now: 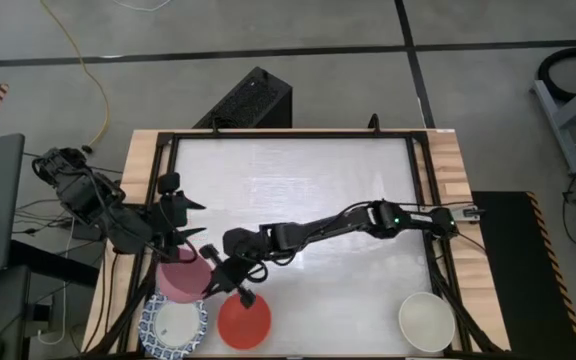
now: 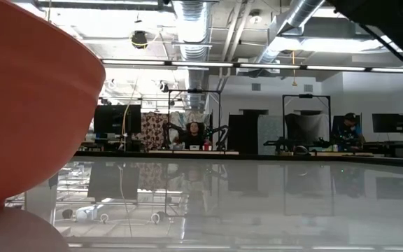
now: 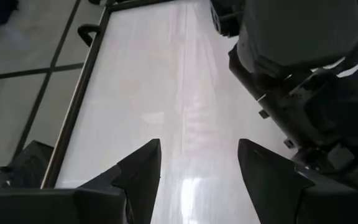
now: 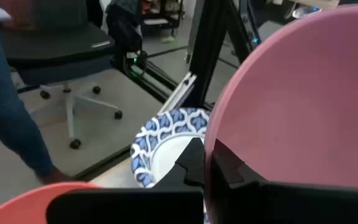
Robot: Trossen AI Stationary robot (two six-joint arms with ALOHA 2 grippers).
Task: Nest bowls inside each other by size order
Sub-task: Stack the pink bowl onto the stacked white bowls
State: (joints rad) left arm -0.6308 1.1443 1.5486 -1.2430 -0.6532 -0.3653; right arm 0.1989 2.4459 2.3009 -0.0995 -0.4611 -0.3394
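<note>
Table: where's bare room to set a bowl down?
Free: the table's far half, and the near strip between the red bowl and cream bowl. Crowded: the near-left corner, where the pink bowl, blue-rimmed bowl and both claws cluster.

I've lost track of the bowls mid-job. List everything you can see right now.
pink bowl: one, pink, near-left of the table, held at its rim.
blue-patterned bowl: at least one, blue and white, near-left corner.
red bowl: one, red, beside the blue-patterned bowl.
cream bowl: one, cream-white, near-right corner.
table: one, white top, wooden edges.
people: at least three, two far behind the table, one close by.
left gripper: fingers open, above the pink bowl.
right gripper: fingers shut on the pink bowl's rim.
</note>
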